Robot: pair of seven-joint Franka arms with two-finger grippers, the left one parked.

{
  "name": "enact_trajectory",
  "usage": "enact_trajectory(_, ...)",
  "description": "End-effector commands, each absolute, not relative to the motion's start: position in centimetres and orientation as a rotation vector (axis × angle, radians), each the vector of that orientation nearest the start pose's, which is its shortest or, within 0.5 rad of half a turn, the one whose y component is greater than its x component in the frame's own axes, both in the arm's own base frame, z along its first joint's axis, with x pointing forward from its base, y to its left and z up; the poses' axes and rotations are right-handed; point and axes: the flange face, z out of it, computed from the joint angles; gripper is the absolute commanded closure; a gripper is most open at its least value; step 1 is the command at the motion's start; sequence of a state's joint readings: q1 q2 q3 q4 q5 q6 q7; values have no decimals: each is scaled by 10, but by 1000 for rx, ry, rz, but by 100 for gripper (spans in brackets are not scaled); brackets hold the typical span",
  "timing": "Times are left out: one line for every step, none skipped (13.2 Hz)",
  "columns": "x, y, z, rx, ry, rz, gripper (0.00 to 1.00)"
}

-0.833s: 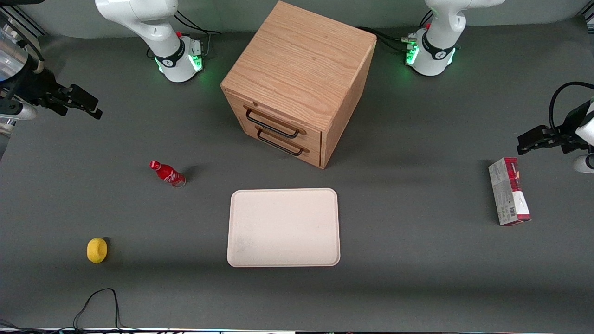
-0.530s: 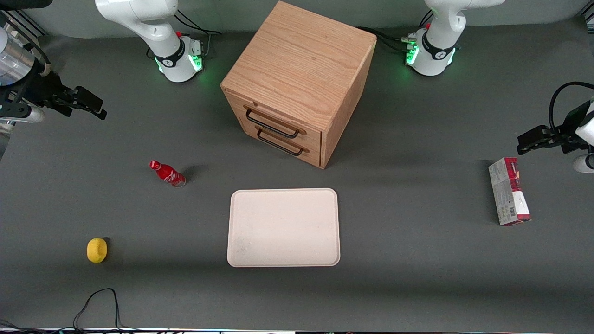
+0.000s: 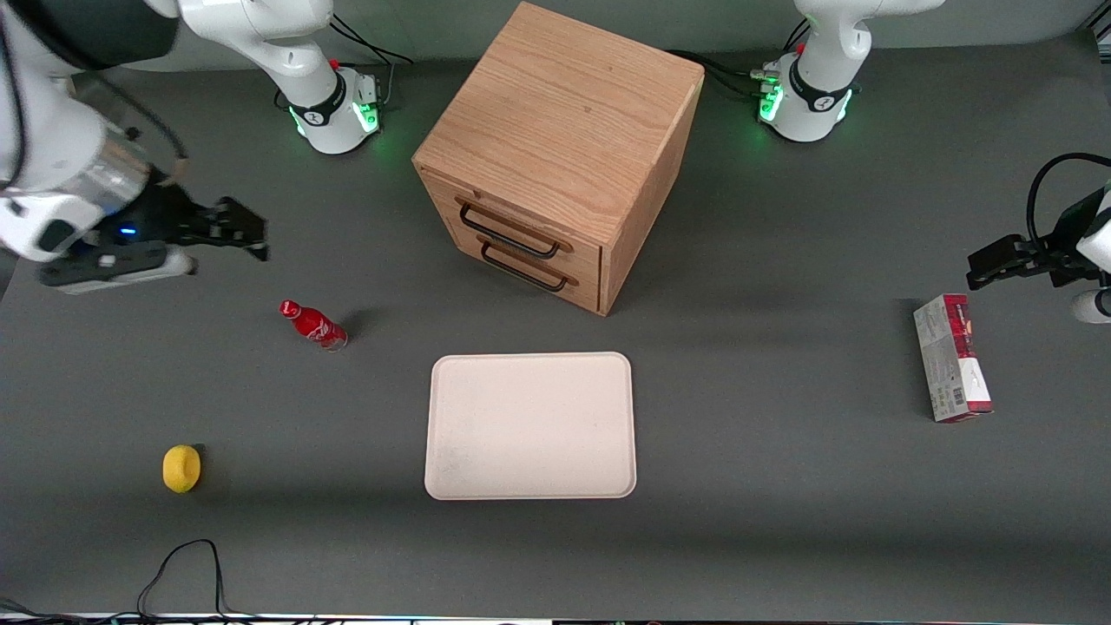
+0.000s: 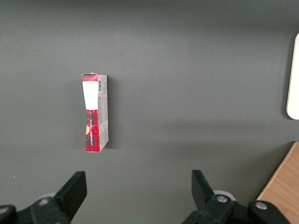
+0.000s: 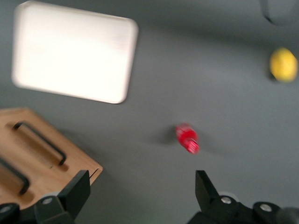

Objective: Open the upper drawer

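Note:
The oak cube cabinet stands at the middle of the table, farther from the front camera than the tray. Its upper drawer is shut, with a long black wire handle. The matching lower drawer is shut too. My right gripper hangs above the table toward the working arm's end, well apart from the cabinet, well above the drawers' level. It is open and empty, as the right wrist view shows. That view also holds the cabinet's front with both handles.
A red bottle lies below the gripper, nearer the front camera; it also shows in the right wrist view. A yellow lemon lies nearer still. A cream tray lies in front of the cabinet. A red-and-white box lies toward the parked arm's end.
My right arm has swung in from the table's end toward the cabinet and the bottle. The drawers have not moved.

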State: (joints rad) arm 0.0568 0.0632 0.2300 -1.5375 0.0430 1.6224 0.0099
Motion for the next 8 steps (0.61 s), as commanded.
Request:
enact_trajectory(551,240,620,-2944,-736,-10,0)
enact_trajectory(540,267,619,-2911,-815,-1,0)
enact_trajectory(528,294,617,-2884,-896,4,0)
enact_trajectory(522,311,611,-2876,-959,15,0)
enact_trajectory(518,323,605,-2864,-1002,32,0)
enact_trajectory(513,334,600,-2842,-1031,54,0)
enact_trajectory(508,346,592,-2815,-1064,83,0)
enact_trajectory(506,359,576,-2772,-1123,135,0)
